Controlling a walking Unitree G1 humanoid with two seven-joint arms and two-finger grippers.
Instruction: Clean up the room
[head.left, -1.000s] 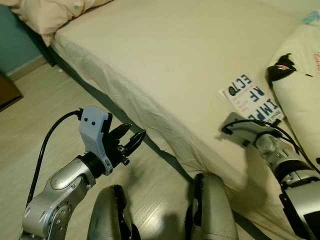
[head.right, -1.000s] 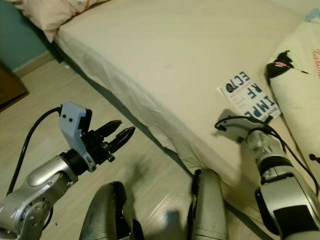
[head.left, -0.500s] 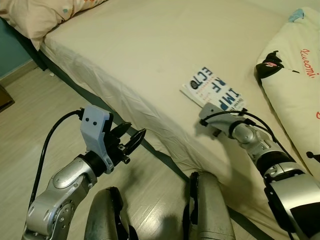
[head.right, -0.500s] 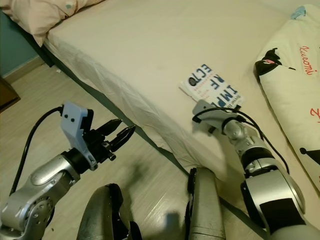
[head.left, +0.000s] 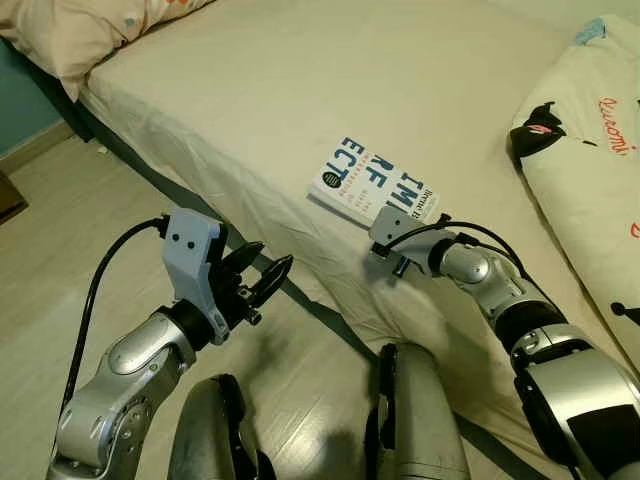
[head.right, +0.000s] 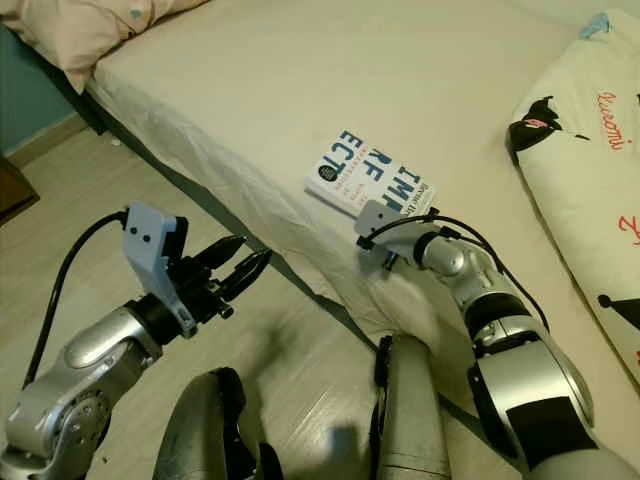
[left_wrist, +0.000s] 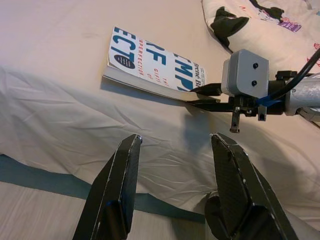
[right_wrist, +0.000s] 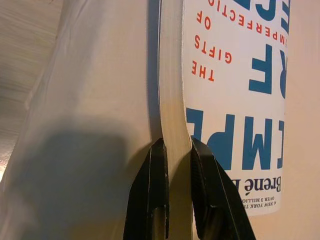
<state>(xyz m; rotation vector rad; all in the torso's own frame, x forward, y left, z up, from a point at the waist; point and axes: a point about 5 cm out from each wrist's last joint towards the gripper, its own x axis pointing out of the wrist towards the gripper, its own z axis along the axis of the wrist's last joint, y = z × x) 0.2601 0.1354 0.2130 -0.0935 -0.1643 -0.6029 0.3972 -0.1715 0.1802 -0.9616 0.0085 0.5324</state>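
Note:
A white book (head.left: 375, 190) with blue and red lettering lies on the beige bed (head.left: 280, 70), close to its near edge. My right gripper (head.left: 412, 218) is shut on the book's page edge at the corner nearest me. In the right wrist view, the two black fingers (right_wrist: 152, 190) pinch the thick block of pages of the book (right_wrist: 240, 100). My left gripper (head.left: 272, 258) is open over the wooden floor beside the bed, with nothing between its fingers. In the left wrist view, the left gripper (left_wrist: 175, 137) faces the book (left_wrist: 150, 65) and the right gripper (left_wrist: 195, 95).
A cream printed pillow (head.left: 590, 150) lies on the bed to the right of the book. A peach pillow (head.left: 80, 30) sits at the bed's far left corner. Wooden floor (head.left: 60, 240) runs along the bed's left side. My legs (head.left: 420, 410) stand against the bed edge.
The right gripper has slid the book to the left along the bed, nearer the edge. The camera also shifted a second ago. The left arm has hardly moved.

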